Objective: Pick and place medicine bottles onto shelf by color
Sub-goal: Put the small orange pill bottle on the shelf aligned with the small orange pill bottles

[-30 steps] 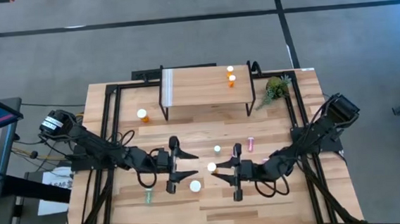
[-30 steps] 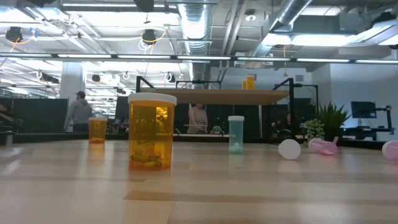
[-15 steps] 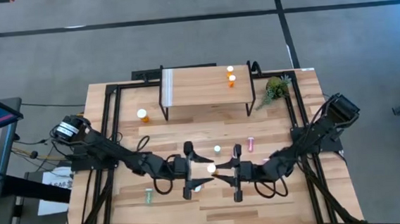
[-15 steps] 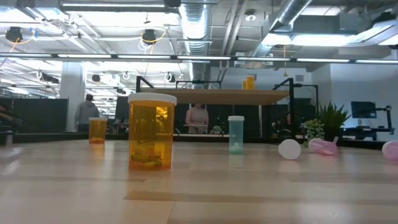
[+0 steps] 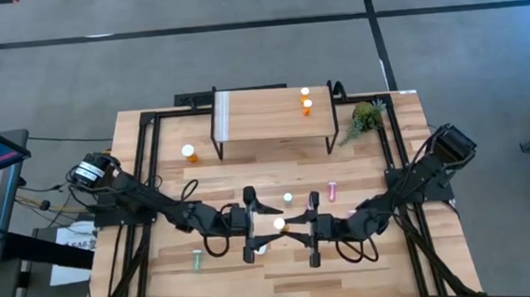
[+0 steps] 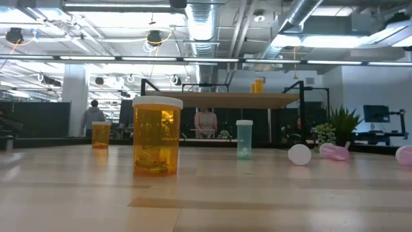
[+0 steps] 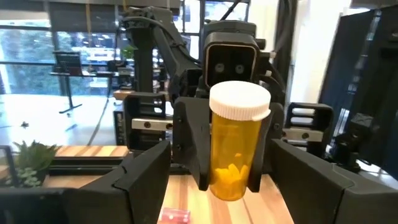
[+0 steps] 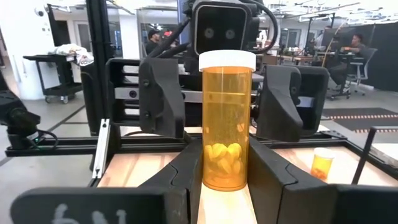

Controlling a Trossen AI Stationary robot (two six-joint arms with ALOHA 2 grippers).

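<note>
Right gripper [image 5: 287, 229] is raised high over the middle of the table [image 5: 366, 254], its fingers closed on a large orange medicine bottle [image 8: 227, 121] that stands upright with its white cap on and yellow pills at the bottom. Facing it from the other side, the left gripper [image 5: 263, 227] has its jaws spread wide to either side of that same bottle, not touching it. Two small orange bottles [image 5: 306, 102] stand on the shelf [image 5: 263, 120] at its right end. Another orange one [image 5: 189, 153] stands on the table left of the shelf, and a pale green bottle [image 6: 244, 139] stands upright near the middle.
</note>
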